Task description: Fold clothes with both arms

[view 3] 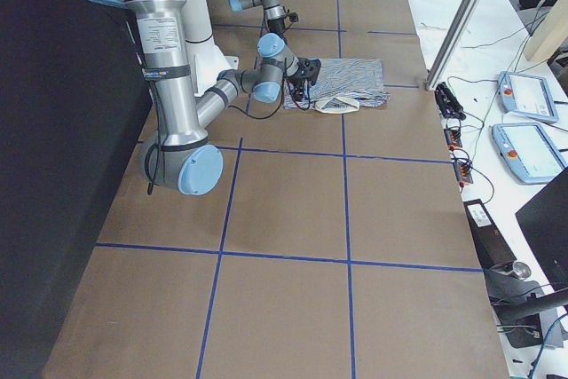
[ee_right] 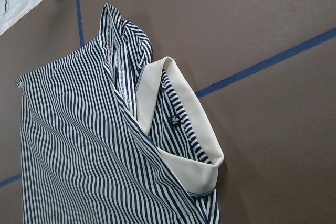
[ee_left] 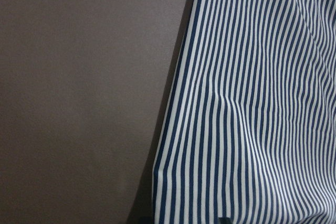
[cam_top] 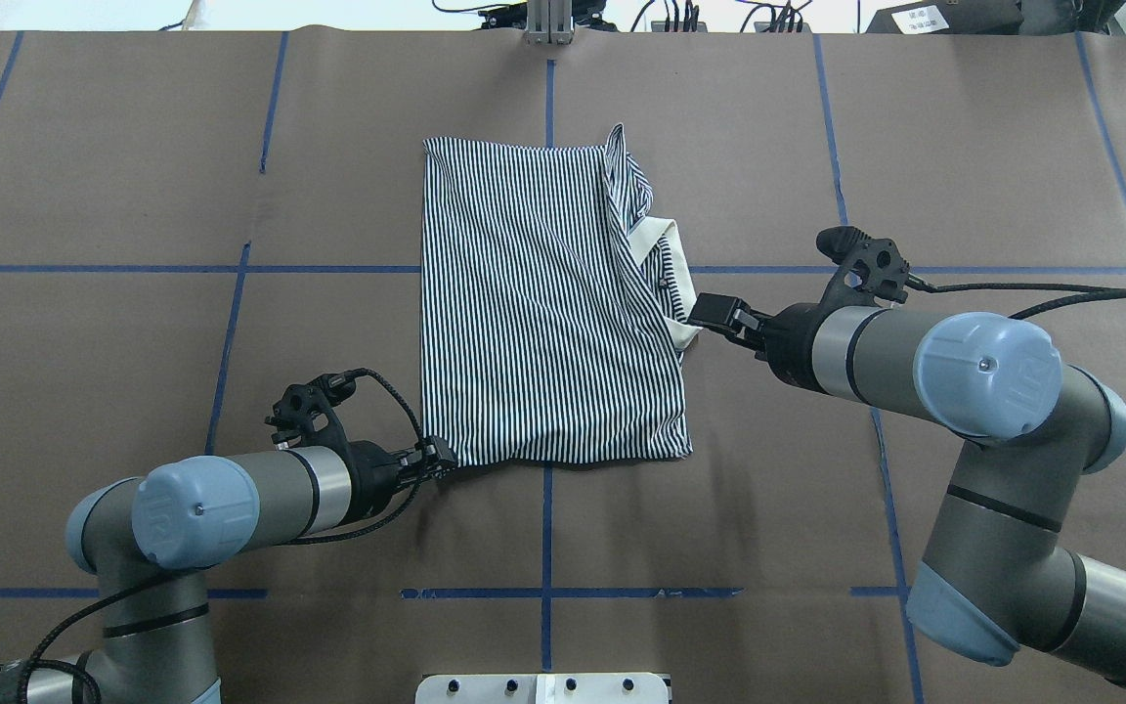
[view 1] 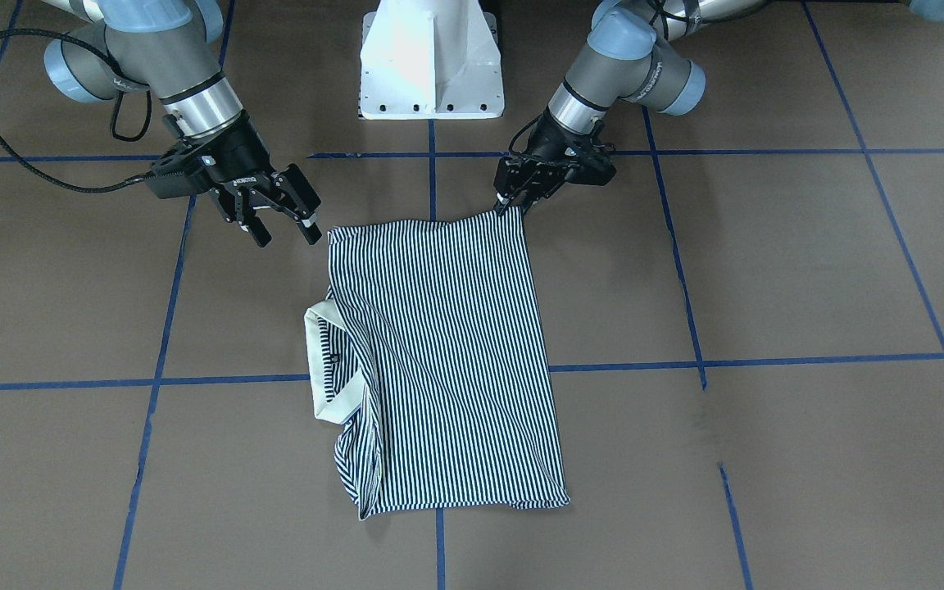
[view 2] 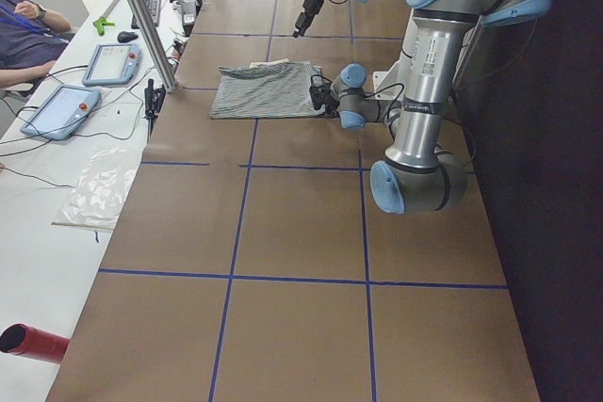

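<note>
The striped polo shirt [view 1: 447, 360] [cam_top: 543, 303] lies flat on the brown table, folded into a tall rectangle. Its cream collar [view 1: 316, 328] [ee_right: 152, 93] sticks out on the robot's right side. My left gripper [view 1: 511, 209] [cam_top: 441, 458] is low at the shirt's near-left corner, its fingers closing on the fabric edge. The left wrist view is half filled with the shirt's stripes [ee_left: 252, 103]. My right gripper [view 1: 288, 236] [cam_top: 705, 311] hovers open just off the shirt's right edge, holding nothing, with the collar below it.
The white pedestal base [view 1: 431, 57] stands at the robot's edge of the table. Blue tape lines [view 1: 431, 172] cross the brown surface. Past the far edge is a white bench with teach pendants [view 2: 61, 110], a metal post [view 2: 141, 16] and a seated person [view 2: 28, 35].
</note>
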`<state>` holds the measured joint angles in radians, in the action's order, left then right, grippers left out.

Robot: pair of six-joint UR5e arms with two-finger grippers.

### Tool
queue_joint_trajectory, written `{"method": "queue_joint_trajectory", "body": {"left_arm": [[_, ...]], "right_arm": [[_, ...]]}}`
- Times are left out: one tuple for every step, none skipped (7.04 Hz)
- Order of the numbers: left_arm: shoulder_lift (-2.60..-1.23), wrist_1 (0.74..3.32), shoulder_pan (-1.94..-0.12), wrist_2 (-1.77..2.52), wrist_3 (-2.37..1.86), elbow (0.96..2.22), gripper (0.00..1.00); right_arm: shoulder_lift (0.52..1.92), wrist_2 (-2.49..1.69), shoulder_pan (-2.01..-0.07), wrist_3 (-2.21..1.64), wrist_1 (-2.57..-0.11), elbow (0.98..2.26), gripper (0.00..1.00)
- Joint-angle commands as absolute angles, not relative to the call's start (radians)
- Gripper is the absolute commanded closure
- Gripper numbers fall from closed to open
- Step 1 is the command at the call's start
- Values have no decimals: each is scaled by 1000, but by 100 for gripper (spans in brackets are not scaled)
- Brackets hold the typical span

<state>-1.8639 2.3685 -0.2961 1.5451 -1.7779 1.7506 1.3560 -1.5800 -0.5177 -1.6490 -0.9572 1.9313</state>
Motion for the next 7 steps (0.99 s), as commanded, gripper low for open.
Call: {"method": "queue_joint_trajectory", "body": {"left_arm": [[-1864, 2368, -296, 1546, -1778, 1747, 75], [-1862, 2368, -296, 1548, -1776, 1747, 75], [-1862, 2368, -296, 1548, -1776, 1747, 75], [-1867, 2368, -296, 1548, -1776, 1750, 100], [-1867, 2368, -296, 1548, -1775, 1750, 100], [-1867, 2368, -296, 1548, -1775, 1750, 100], [-1870, 2368, -296, 1548, -1776, 1752, 100]], "right_arm": [[1356, -1580, -517, -1649, -957, 1931, 0], [1356, -1580, -517, -1649, -957, 1931, 0], [1356, -1580, -517, -1654, -957, 1930, 0], [1350, -1580, -514, -1696, -969, 1930, 2], [1341, -1575, -490, -1823, -994, 1931, 11], [1298, -1501, -433, -1909, -1067, 1930, 20], [1229, -1459, -384, -1969, -1203, 1925, 28]]}}
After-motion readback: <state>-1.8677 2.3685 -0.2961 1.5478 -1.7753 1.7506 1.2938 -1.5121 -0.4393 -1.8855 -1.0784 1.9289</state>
